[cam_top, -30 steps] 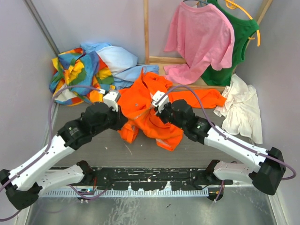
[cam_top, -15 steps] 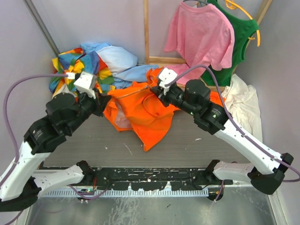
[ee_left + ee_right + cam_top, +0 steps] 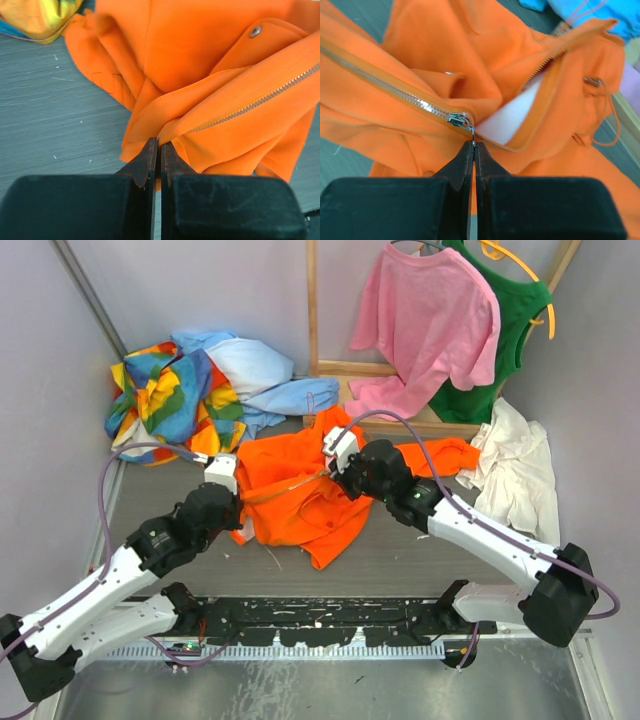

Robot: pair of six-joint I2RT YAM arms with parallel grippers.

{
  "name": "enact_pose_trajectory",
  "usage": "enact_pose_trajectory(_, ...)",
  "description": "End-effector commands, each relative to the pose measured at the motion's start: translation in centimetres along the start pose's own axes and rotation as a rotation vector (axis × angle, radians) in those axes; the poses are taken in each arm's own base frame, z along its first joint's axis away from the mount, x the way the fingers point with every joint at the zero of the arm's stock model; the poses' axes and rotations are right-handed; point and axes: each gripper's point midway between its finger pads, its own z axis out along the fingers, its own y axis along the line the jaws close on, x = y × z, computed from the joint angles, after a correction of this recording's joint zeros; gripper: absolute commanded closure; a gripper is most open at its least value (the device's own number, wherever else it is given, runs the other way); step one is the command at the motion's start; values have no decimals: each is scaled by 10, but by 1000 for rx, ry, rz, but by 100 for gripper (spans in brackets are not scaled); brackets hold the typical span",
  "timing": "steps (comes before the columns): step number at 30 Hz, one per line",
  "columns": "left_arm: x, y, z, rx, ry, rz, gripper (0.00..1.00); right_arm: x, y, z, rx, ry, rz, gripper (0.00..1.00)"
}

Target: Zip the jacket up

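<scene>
**Both grippers clamped on the jacket, zip only part closed**

The jacket point(image 3: 300, 495) lay crumpled on the middle of the table point(image 3: 420, 565), between the two arms, with one sleeve trailing to the right. Its zipper point(image 3: 260, 100) ran joined from the left end up to the slider. Past the slider the two sides parted, and pale lining point(image 3: 507, 117) showed in the gap. The right gripper point(image 3: 473, 146) was pressed shut on the thin zipper pull point(image 3: 469, 132). The left gripper point(image 3: 159, 145) was pressed shut on a fold of orange cloth just beside the low end of the teeth.

The pull was small and held only at the fingertips, so it looked likely to slip out under a hard tug. The cloth around the slider was slack and folded. If the left grip failed to keep the track taut, the slider would probably drag the whole jacket along, or bite a fold or the lining. A drawstring point(image 3: 611, 120) near the open far end could also snag.

The top view gave the layout: a patchwork garment point(image 3: 165, 395) and a blue garment point(image 3: 255, 370) at far left, a pink T-shirt point(image 3: 425, 320) hanging at the back, and a white cloth point(image 3: 515, 475) at right. It hid both pinch points. Only the right wrist view showed the slider, the pull and the open gap. Only the left wrist view showed a metal snap point(image 3: 255, 31) and where the left fingers gripped.
</scene>
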Motion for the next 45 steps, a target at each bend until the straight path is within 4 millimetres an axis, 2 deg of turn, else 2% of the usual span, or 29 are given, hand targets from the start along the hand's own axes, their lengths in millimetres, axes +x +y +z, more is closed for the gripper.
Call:
enact_pose_trajectory(1,-13,37,6,-234,-94,-92,100,-17,-70,-10,269,-78,74,99)
enact_pose_trajectory(3,-7,46,7,-281,-90,-96,100,-9,-87,-13,317,-73,110,99)
enact_pose_trajectory(5,-2,48,9,-292,-87,-99,100,-5,-92,-14,319,-72,135,99)
enact_pose_trajectory(10,4,35,10,-216,-46,-104,100,-8,-66,-5,169,-84,150,99)
enact_pose_trajectory(11,3,30,8,-185,-37,-108,84,-9,-61,-4,144,-86,154,99)
enact_pose_trajectory(12,0,24,4,-148,-34,-115,62,-8,-58,-3,125,-86,158,99)
enact_pose_trajectory(13,-2,20,-1,-116,-35,-121,45,-8,-53,-2,105,-87,162,99)
enact_pose_trajectory(14,-6,16,-6,-84,-39,-125,36,-9,-50,-2,89,-92,163,99)
enact_pose_trajectory(17,-20,1,-20,29,-64,-116,24,-12,-35,-1,46,-104,150,99)
enact_pose_trajectory(21,-40,-32,-34,213,-54,-75,17,-18,-19,0,9,-115,136,99)
enact_pose_trajectory(23,-51,-51,-37,295,-43,-51,16,-21,-8,0,-14,-119,120,99)
enact_pose_trajectory(26,-68,-80,-30,393,-38,-29,16,-24,4,1,-39,-126,113,99)
enact_pose_trajectory(31,-82,-121,5,484,-25,1,16,-29,17,0,-69,-147,109,99)
enact_pose_trajectory(34,-83,-137,24,504,4,17,17,-33,17,-4,-65,-158,115,99)
enact_pose_trajectory(37,-82,-140,45,471,15,32,19,-35,19,-7,-73,-172,118,99)
enact_pose_trajectory(39,-80,-147,51,490,34,34,23,-35,19,-7,-72,-175,117,99)
enact_pose_trajectory(42,-64,-156,61,526,100,42,45,-30,13,-5,-38,-159,111,99)
enact_pose_trajectory(45,-54,-143,63,480,141,39,75,-25,0,-5,31,-144,101,99)
